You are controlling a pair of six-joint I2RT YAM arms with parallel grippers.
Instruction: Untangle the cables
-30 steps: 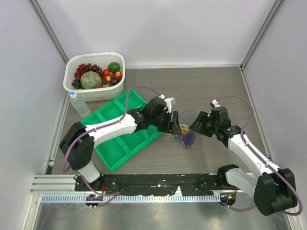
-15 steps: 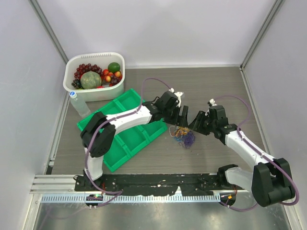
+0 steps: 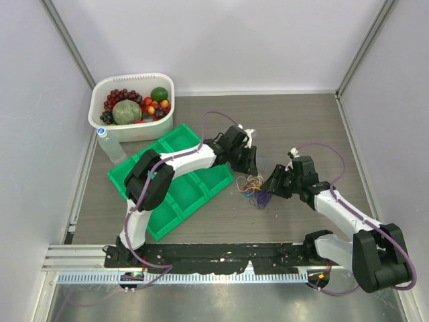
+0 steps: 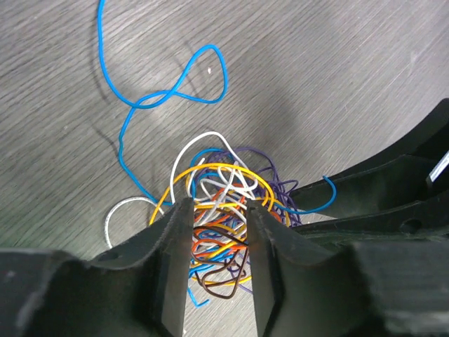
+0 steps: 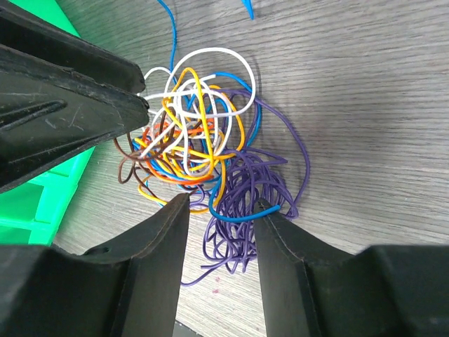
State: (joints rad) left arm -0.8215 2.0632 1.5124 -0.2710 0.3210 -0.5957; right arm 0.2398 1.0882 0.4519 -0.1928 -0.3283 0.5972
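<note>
The cables [image 3: 257,190] lie in one tangle on the table between my two grippers. In the left wrist view the tangle [image 4: 223,184] mixes yellow, orange, white, brown, blue and purple wire. My left gripper [image 4: 217,210] is open and straddles its brown and orange loops. A long blue cable [image 4: 175,91] trails away beyond it. My right gripper [image 5: 221,207] is open too, its fingers either side of the purple bundle [image 5: 252,189], with a blue end resting against one finger. From above, the left gripper [image 3: 251,171] and right gripper [image 3: 269,191] nearly meet.
A green compartment tray [image 3: 175,201] lies left of the tangle, under the left arm. At the back left stand a white basin [image 3: 167,84] of fruit and a small bottle [image 3: 109,145]. The left gripper's black body [image 5: 63,105] fills the upper left of the right wrist view.
The left arm swung right and came down on the tangle, its jaws narrowing. The right gripper slid in and down to the purple side of the tangle.
</note>
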